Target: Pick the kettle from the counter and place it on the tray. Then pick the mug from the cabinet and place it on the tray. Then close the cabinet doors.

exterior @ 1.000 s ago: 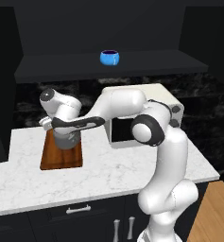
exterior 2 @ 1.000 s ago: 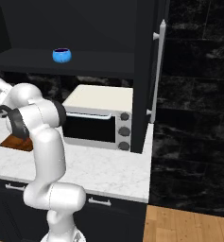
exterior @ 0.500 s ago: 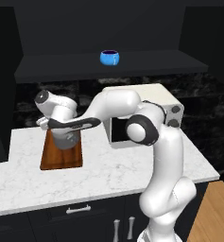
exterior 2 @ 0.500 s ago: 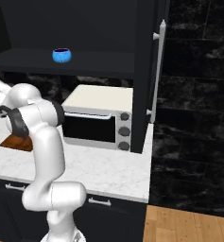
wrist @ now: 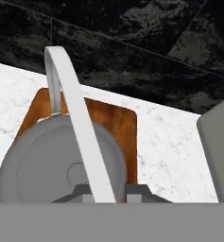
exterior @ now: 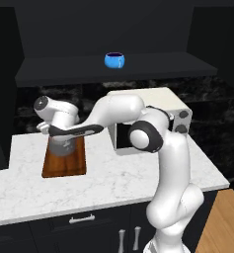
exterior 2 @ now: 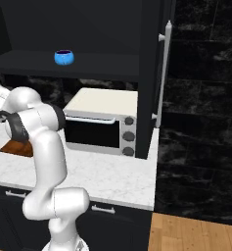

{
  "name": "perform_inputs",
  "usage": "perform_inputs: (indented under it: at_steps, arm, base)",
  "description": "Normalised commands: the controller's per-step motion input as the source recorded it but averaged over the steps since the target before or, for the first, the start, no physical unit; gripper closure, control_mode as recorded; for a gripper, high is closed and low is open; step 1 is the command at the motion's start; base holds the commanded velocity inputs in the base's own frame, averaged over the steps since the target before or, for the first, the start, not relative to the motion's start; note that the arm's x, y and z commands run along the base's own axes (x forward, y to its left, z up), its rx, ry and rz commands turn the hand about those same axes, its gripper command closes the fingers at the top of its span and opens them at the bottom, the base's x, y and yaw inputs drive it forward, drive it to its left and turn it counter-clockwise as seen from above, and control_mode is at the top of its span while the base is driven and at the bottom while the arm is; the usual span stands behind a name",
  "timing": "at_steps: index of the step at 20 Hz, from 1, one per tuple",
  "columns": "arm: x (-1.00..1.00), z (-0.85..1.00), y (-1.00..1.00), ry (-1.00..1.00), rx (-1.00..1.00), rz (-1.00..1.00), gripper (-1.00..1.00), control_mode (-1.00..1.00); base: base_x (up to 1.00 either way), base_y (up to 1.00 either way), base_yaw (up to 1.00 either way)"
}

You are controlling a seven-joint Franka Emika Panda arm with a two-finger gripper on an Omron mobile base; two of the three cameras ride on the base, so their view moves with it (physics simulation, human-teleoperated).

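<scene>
The cabinet [exterior: 113,74] stands open above the counter [exterior: 113,178], with one of the cabinet doors [exterior 2: 159,78] swung out at the right edge so the shelf can be reached. The white toaster oven [exterior: 148,118] sits against the back wall, leaving the left stretch of worktop free for the tray [exterior: 64,160], which lies flat near the backsplash. The arm reaches far left across the counter so that the gripper [wrist: 101,191] hangs directly over that board. Its jaws are clamped on the wire handle of the kettle [wrist: 61,165], which arches between the fingertips in the hand view; gripping the loop keeps the heavy body hanging level. The kettle sits over the tray, though I cannot tell whether it is touching it or just above. The mug [exterior: 114,60] waits alone on the shelf, upright, well apart from everything below and presumably next.
</scene>
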Motion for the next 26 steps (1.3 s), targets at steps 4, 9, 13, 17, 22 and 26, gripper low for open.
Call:
perform_inputs:
  at_steps: [4, 9, 13, 17, 22, 26]
  arm:
    - [0.0, -0.09, 0.0, -0.21, 0.03, 0.0, -1.0, -1.0]
    - [-0.03, -0.1, -0.02, -0.18, 0.03, 0.0, -1.0, -1.0]
    - [-0.04, 0.01, 0.0, -0.06, 0.02, 0.0, -1.0, -1.0]
    - [-0.23, 0.51, 0.02, 0.0, 0.06, -0.05, -1.0, -1.0]
    - [-0.42, 0.71, 0.01, 0.02, 0.06, -0.08, -1.0, -1.0]
    - [-0.93, 0.39, -0.08, 0.02, 0.0, -0.08, -1.0, -1.0]
  base:
    - [0.0, 0.0, 0.0]
    - [0.0, 0.0, 0.0]
    - [0.0, 0.0, 0.0]
    - [0.0, 0.0, 0.0]
    - [0.0, 0.0, 0.0]
    - [0.0, 0.0, 0.0]
